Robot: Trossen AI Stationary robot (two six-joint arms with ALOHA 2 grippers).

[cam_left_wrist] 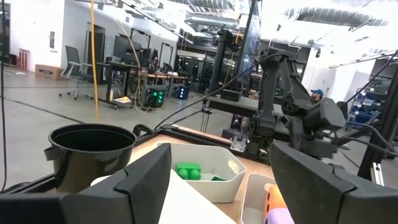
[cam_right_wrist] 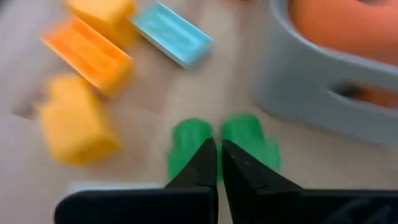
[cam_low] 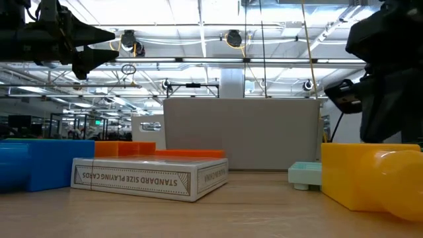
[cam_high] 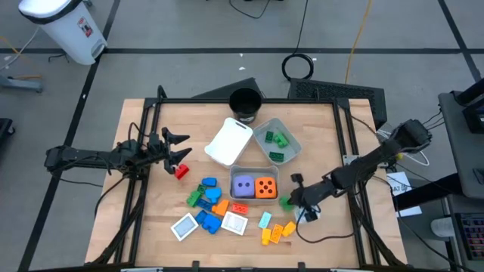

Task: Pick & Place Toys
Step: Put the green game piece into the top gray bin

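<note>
My right gripper (cam_high: 293,198) is shut and low over the table's right part. In the right wrist view its fingertips (cam_right_wrist: 217,149) stand in front of a green two-stud block (cam_right_wrist: 221,146), which lies on the wood (cam_high: 286,202). My left gripper (cam_high: 181,147) is open and empty in the air at the left, above a red block (cam_high: 181,171); its wrist view (cam_left_wrist: 217,186) shows the fingers wide apart. A purple die (cam_high: 243,185) and an orange die (cam_high: 265,187) sit in a grey tray (cam_high: 255,172). More blocks (cam_high: 208,200) and white tiles (cam_high: 184,226) lie near the front. My right gripper's shut fingertips come from above at the green block's middle (cam_right_wrist: 217,134), between its two studs. The block lies flat on the table. I cannot tell whether the fingertips touch it.
A second grey tray (cam_high: 291,143) holds green blocks, with a white tray (cam_high: 229,141) and a black cup (cam_high: 245,102) beside it at the back. Cyan, orange and yellow blocks (cam_high: 276,232) lie just in front of the right gripper. A card box (cam_low: 149,177) lies flat near the low camera.
</note>
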